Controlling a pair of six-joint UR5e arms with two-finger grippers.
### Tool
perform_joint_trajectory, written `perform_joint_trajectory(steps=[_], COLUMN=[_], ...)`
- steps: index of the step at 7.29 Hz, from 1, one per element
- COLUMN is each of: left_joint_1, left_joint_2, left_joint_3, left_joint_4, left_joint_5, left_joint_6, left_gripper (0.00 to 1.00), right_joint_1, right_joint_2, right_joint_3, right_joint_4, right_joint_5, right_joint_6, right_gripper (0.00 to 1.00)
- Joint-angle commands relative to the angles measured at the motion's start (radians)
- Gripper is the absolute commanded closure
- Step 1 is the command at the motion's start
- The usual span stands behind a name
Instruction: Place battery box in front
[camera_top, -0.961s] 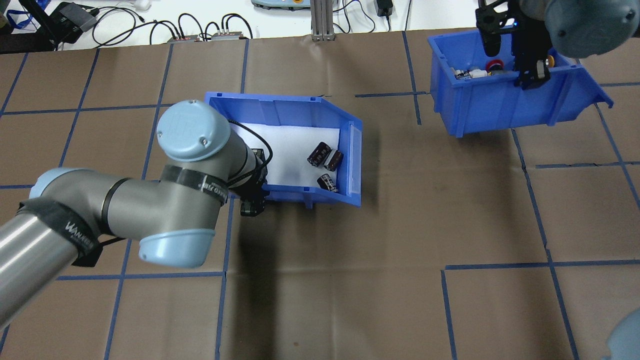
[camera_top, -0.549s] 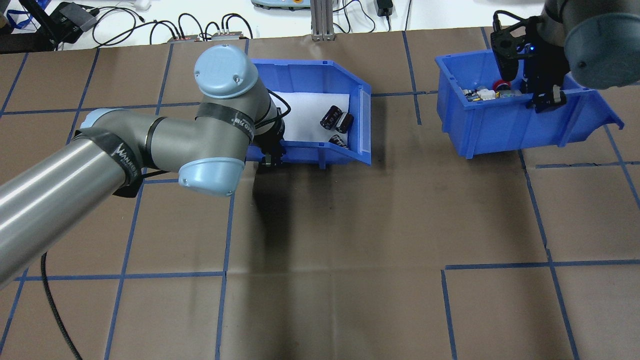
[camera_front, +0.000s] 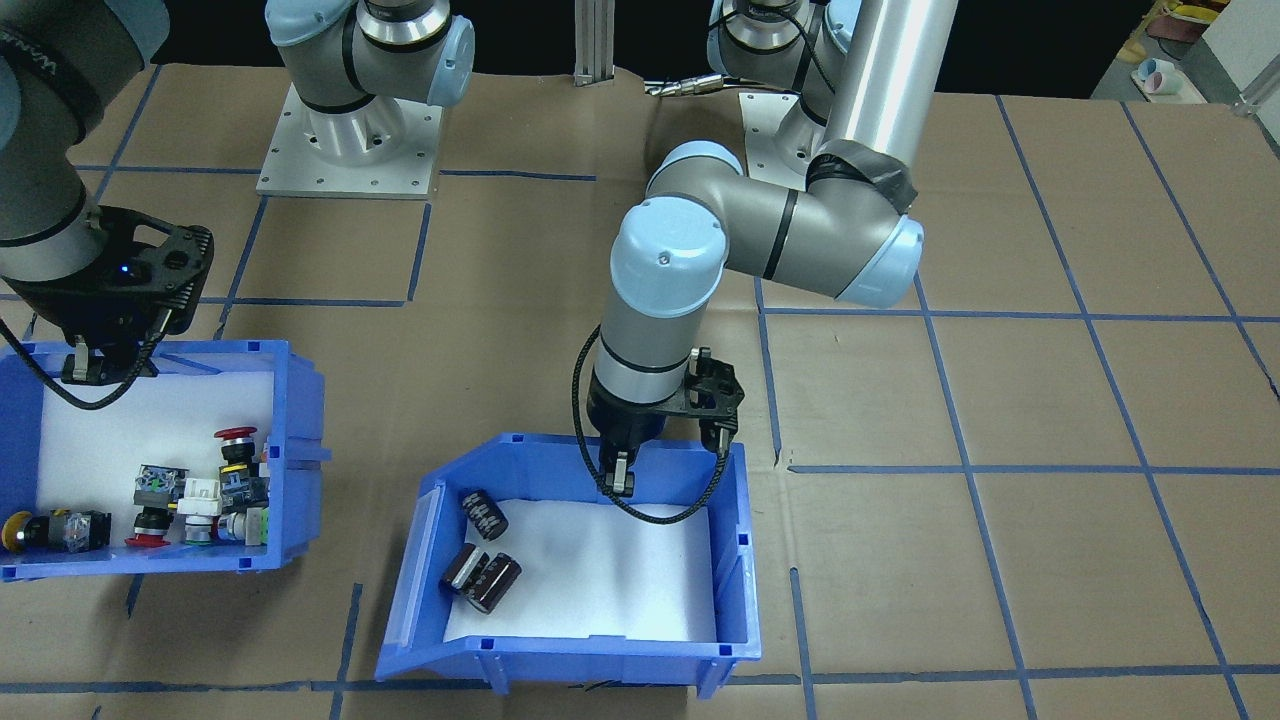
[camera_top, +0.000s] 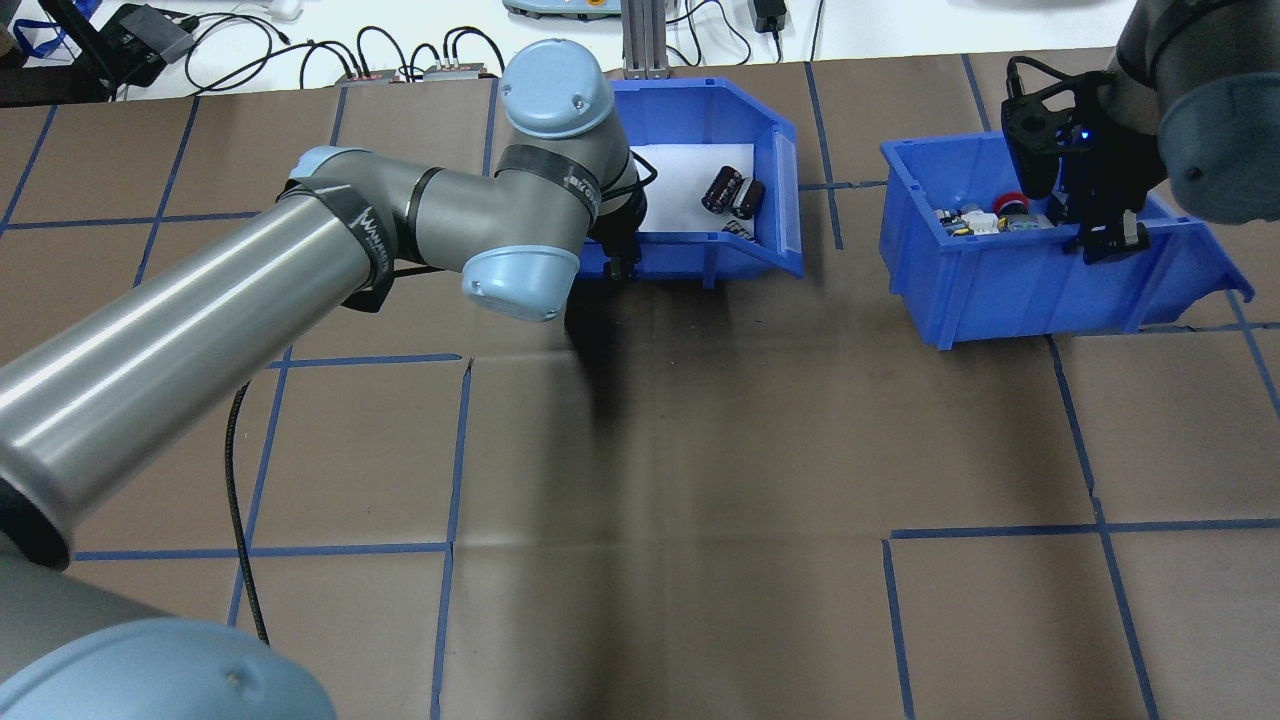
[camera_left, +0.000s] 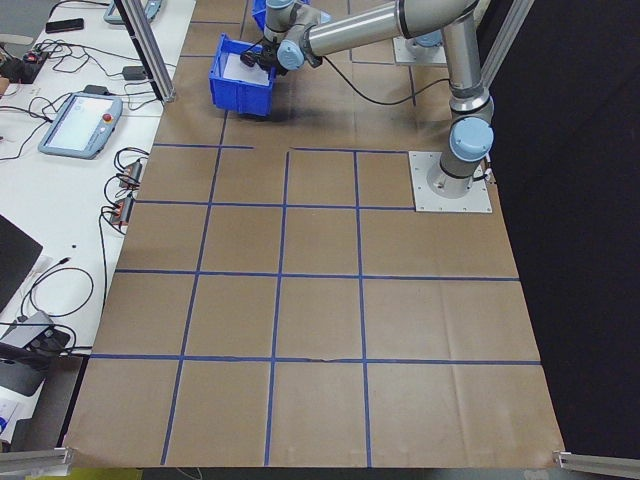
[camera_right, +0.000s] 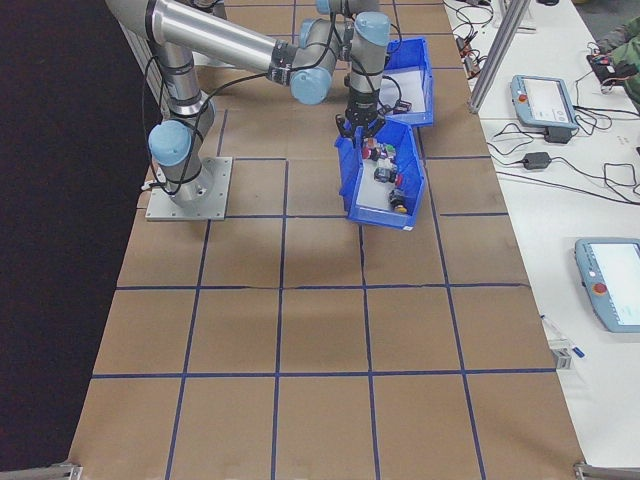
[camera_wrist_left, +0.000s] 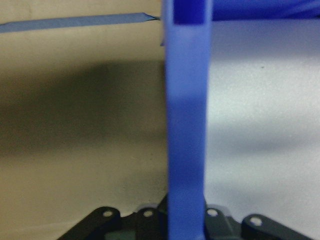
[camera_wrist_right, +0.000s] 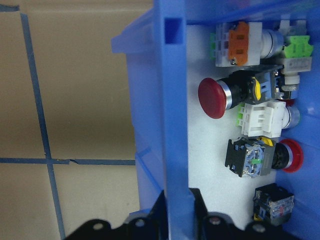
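The battery box (camera_top: 680, 258) is a blue bin with a white foam floor and three dark cells (camera_top: 733, 192). It stands far across the table, near the far edge. My left gripper (camera_top: 614, 262) is shut on its side wall, at the end away from the sloped front. The front-facing view shows the battery box (camera_front: 735, 580), its cells (camera_front: 482, 560) and that left gripper (camera_front: 668, 455) straddling the rim. In the left wrist view the blue wall (camera_wrist_left: 186, 125) runs between the jaws. My right gripper (camera_top: 1105, 240) is shut on the wall of the button bin (camera_top: 1000, 290).
The button bin (camera_front: 305, 420) holds several colourful push-buttons (camera_wrist_right: 250, 125) on white foam. A metal post (camera_top: 640, 40) and cables (camera_top: 400, 55) lie just beyond the battery box, past the brown paper's far edge. Blue tape lines (camera_top: 450, 450) grid the table.
My left gripper has carried the battery box away from the robot and to the right, close to the far edge. The right gripper has shifted the button bin slightly nearer and to the right.
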Motion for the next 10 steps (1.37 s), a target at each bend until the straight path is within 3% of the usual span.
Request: perform_joint_trajectory(steps=[1, 2, 3, 5, 6, 7, 10], left_joint_1=[-0.010, -0.010, -0.007, -0.001, 0.011, 0.043, 0.173], left_joint_2=[-0.035, -0.040, -0.038, 0.015, 0.067, 0.133, 0.392], left_joint_3=[0.017, 0.023, 0.032, 0.037, 0.034, 0.030, -0.003], left_joint_4=[0.000, 0.001, -0.003, -0.049, -0.087, -0.194, -0.536], left_joint_5=[-0.005, -0.010, -0.010, -0.008, -0.007, 0.001, 0.004], left_joint_6=[-0.011, -0.011, -0.008, 0.001, 0.033, 0.170, 0.666], left_gripper=[0.77, 0.40, 0.19, 0.13, 0.13, 0.10, 0.03], right_joint_1=[-0.001, 0.001, 0.005, 0.012, 0.013, 0.018, 0.163], right_joint_2=[-0.054, -0.095, -0.152, -0.264, -0.311, -0.353, -0.362], right_joint_3=[0.073, 0.114, 0.160, 0.258, 0.297, 0.346, 0.363], right_joint_4=[0.000, 0.000, 0.000, 0.000, 0.002, 0.000, -0.001], right_joint_5=[-0.001, -0.001, -0.001, 0.005, 0.042, 0.051, 0.051], right_joint_6=[0.001, 0.005, 0.010, 0.078, 0.091, 0.093, 0.244], right_gripper=[1.00, 1.00, 1.00, 1.00, 1.00, 1.00, 0.99])
